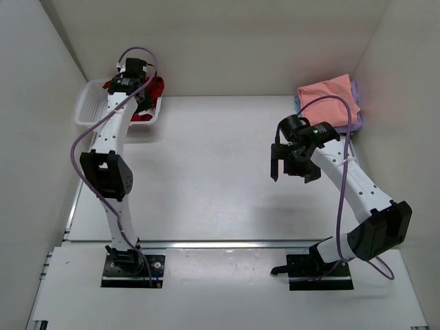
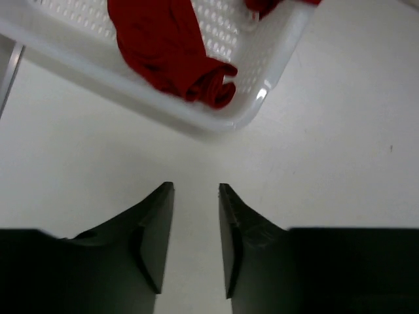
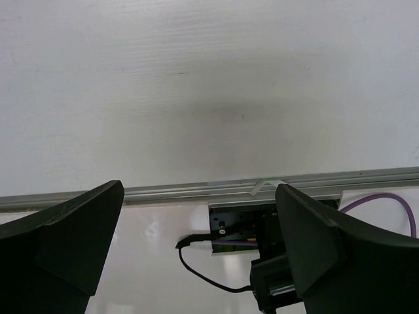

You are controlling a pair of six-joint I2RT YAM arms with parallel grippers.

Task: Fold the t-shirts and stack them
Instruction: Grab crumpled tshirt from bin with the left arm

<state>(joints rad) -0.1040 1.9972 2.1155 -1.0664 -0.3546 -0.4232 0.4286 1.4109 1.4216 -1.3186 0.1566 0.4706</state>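
Nearest to me, my right gripper (image 3: 200,196) hangs above the white table (image 1: 206,172), at its right half. Its two black fingers are spread wide, and between them I see only the table surface, the grey metal rail (image 3: 163,191) at the near edge and the black base of my right arm (image 3: 242,229).

Farther away, at the left, my left arm is stretched to the far left corner. My left gripper (image 2: 196,190) has its fingers apart by a narrow gap, and only bare table shows between them. They pinch no cloth.

Just ahead of these fingers stands the white plastic mesh basket (image 2: 98,75). The large dark red t-shirt (image 2: 163,46) lies bunched inside it, with a rolled part resting against the near rim.

In the far right corner, well apart from both grippers, lies the stack of folded shirts. The salmon pink folded t-shirt (image 1: 326,96) is on top, and the lavender folded t-shirt (image 1: 357,122) shows under it at the right edge.
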